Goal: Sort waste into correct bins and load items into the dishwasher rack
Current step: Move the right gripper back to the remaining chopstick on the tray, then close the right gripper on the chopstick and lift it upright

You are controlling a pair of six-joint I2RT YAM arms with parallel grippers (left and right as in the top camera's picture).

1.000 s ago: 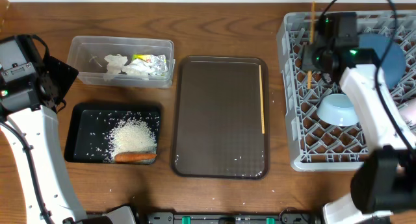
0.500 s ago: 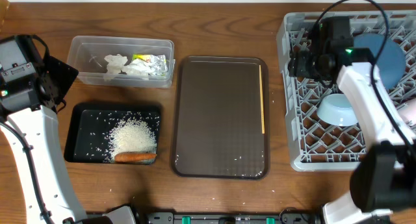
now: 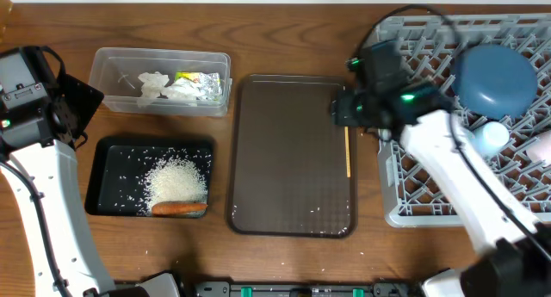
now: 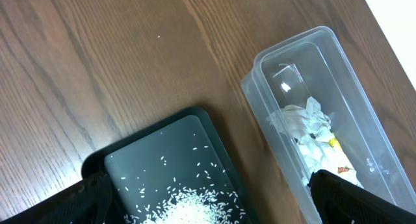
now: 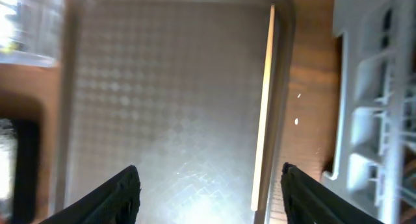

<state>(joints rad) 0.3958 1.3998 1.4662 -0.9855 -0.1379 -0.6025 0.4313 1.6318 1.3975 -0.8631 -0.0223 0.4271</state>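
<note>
One chopstick [image 3: 348, 151] lies on the brown tray [image 3: 284, 151], along its edge nearest the dishwasher rack [image 3: 392, 185]. Above it hangs the right tool [image 5: 211, 182], opened wide, holding nothing. Over the black tray [image 4: 169, 159], the left tool [image 4: 208, 185] is wide apart too.

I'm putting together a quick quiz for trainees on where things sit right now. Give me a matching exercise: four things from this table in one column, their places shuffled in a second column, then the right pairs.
Things
1. carrot
2. tissue
3. chopstick
4. blue plate

Places
A. in the grey rack
B. on the brown tray
C. in the black tray
D. in the clear tub

Pairs: 1-C, 2-D, 3-B, 4-A
</note>
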